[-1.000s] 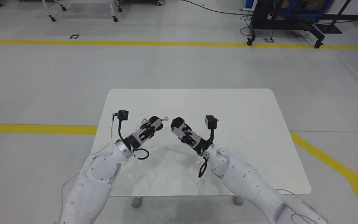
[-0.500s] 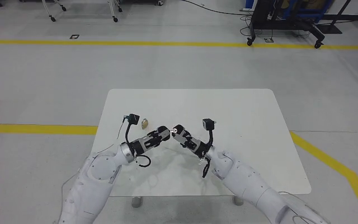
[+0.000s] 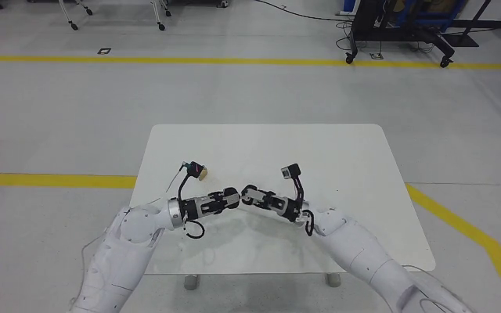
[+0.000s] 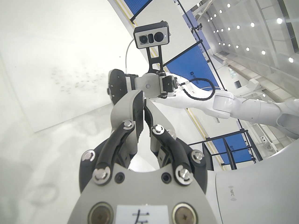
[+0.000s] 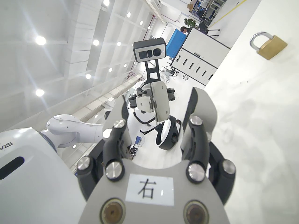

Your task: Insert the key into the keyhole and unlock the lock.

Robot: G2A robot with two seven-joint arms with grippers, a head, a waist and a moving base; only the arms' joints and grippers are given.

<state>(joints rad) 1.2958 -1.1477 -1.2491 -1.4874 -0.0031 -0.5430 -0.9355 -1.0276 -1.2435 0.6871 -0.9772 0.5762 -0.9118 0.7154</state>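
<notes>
A brass padlock (image 3: 203, 170) with a silver shackle lies flat on the white table (image 3: 344, 156); it also appears as padlock (image 5: 268, 45). My left gripper (image 3: 233, 195) is shut, held above the table to the right of the padlock and nearer the front edge. Whether anything is pinched between its fingers (image 4: 137, 103) is hidden. My right gripper (image 3: 249, 192) is open and faces it tip to tip. In the right wrist view the right gripper (image 5: 160, 99) has the shut left gripper (image 5: 153, 108) just beyond its gap.
The left arm's wrist camera (image 3: 190, 167) stands right beside the padlock in the top view. Bare table lies to the right and toward the far edge (image 3: 266, 125). Yellow floor lines and wheeled frames lie beyond the table.
Both arms swung inward and toward the table's front, so the gripper tips now meet. The left gripper moved right, away from the padlock, which stayed put.
</notes>
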